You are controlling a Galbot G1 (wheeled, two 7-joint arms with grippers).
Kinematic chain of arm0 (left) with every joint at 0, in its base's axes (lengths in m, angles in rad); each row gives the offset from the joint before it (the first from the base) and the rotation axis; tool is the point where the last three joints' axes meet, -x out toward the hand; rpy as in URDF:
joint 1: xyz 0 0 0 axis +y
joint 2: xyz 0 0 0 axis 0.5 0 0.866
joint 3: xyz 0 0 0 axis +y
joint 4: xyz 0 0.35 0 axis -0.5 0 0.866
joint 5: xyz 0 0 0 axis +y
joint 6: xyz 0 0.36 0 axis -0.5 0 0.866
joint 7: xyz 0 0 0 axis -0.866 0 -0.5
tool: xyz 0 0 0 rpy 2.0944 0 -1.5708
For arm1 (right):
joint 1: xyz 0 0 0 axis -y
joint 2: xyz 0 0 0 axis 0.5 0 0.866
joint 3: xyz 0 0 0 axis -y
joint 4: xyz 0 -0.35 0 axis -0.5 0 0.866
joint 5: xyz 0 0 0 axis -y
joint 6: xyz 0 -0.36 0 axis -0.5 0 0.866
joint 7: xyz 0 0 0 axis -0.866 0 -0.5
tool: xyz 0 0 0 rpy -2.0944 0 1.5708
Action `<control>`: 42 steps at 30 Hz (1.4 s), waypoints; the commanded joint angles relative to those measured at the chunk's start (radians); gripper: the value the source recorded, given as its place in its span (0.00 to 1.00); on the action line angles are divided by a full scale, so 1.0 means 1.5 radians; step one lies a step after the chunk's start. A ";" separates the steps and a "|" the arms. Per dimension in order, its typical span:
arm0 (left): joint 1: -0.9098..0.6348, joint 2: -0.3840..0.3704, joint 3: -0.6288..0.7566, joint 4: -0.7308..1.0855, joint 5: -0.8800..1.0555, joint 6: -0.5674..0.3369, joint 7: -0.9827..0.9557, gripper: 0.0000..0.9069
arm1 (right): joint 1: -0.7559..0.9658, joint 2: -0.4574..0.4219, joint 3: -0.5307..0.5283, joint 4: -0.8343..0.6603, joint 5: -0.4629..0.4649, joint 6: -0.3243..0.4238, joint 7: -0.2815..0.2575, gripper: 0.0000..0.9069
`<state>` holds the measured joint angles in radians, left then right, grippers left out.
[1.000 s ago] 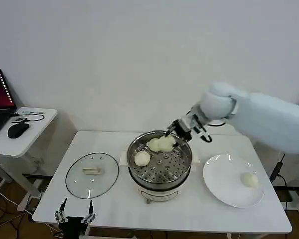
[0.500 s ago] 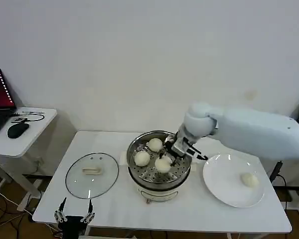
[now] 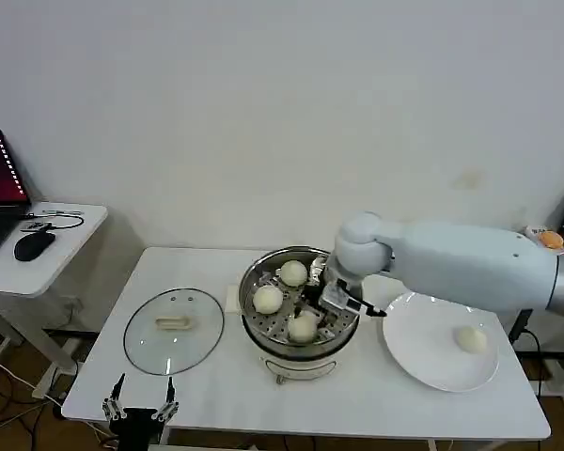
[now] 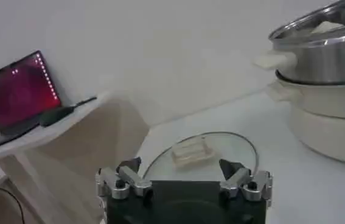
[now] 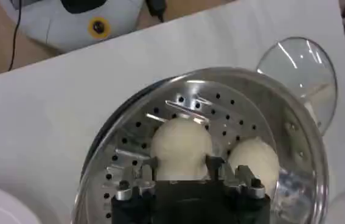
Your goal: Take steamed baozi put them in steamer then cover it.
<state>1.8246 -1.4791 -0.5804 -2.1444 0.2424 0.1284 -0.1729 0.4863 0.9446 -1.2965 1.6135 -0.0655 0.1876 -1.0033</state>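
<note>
Small cream-white steamed baozi (image 3: pixel 302 327): my right gripper (image 3: pixel 312 311) releases the third in the shiny steel steamer (image 3: pixel 254 282), one waits on the flat white plate (image 3: pixel 409 338), the clear glass cover (image 3: pixel 174 329) is off, left gripper (image 4: pixel 184 176) idles open.

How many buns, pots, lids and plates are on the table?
Small round cream-white buns: 4 (steamer, plate)
Shiny stainless-steel steamer pot: 1
Clear glass lid: 1
Flat white plate: 1
Total: 7

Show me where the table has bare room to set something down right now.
Bare patches: the table's front edge below the steamer, and the back left corner behind the glass lid. The plate is mostly bare, with one bun. Crowded: the steamer, with three buns and the right gripper around the front bun. The left gripper hangs at the front left edge.
</note>
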 commanded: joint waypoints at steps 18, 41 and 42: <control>-0.025 0.025 0.012 0.013 -0.009 0.003 0.003 1.00 | 0.092 -0.108 0.066 -0.096 0.033 -0.109 -0.015 1.00; -0.060 0.054 0.060 0.032 -0.009 0.005 0.010 1.00 | -0.318 -0.453 0.328 -0.112 -0.064 -0.213 -0.016 1.00; -0.060 0.054 0.061 0.034 -0.008 0.005 0.010 1.00 | -0.336 -0.449 0.343 -0.122 -0.069 -0.213 -0.016 1.00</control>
<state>1.7406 -1.4026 -0.5015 -2.1080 0.2271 0.1370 -0.1584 0.3130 0.4113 -1.0174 1.4930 -0.0914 -0.0992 -1.0366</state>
